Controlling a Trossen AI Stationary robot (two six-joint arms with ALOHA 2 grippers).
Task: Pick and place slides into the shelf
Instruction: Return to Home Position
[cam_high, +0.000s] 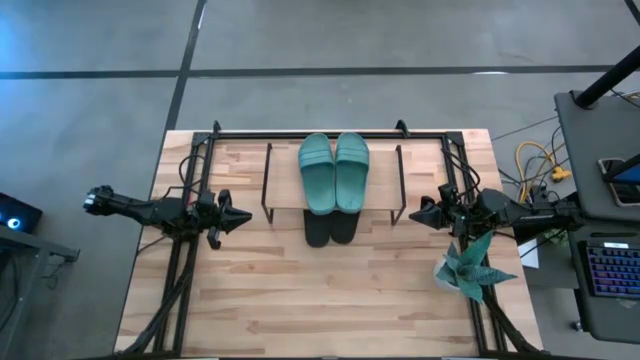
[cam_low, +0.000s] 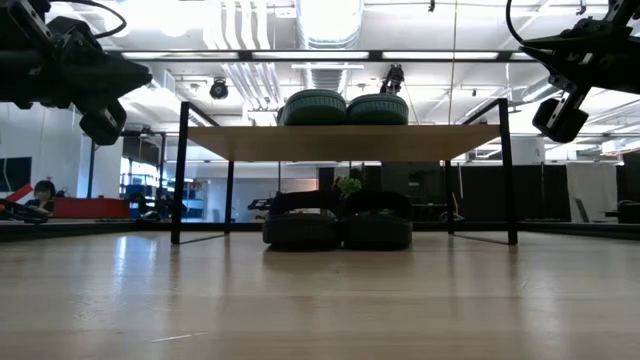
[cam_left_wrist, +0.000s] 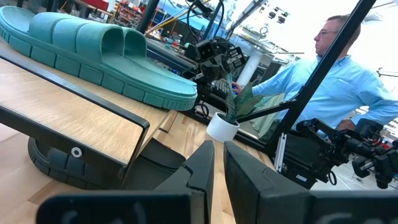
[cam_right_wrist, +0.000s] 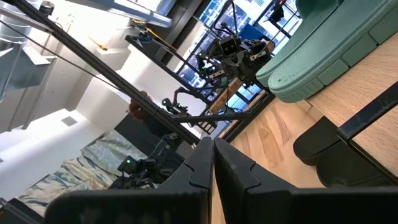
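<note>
Now the teal slides (cam_high: 334, 172) sit atop the shelf (cam_high: 285, 183), black slides (cam_high: 330, 228) beneath. They look like soft, light rubber, best pinched at the strap (cam_left_wrist: 118, 38). My left hand (cam_high: 240, 217) and right hand (cam_high: 418, 213) hang narrow, empty.

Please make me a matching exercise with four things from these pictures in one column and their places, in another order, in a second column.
Things:
1. teal slides
2. black slides
3. plant
4. left pincer

Places:
A. under the shelf, on the table
B. left of the shelf, above the table
C. on top of the shelf
D. on the table, near the right pincer

Pairs: 1-C, 2-A, 3-D, 4-B
</note>
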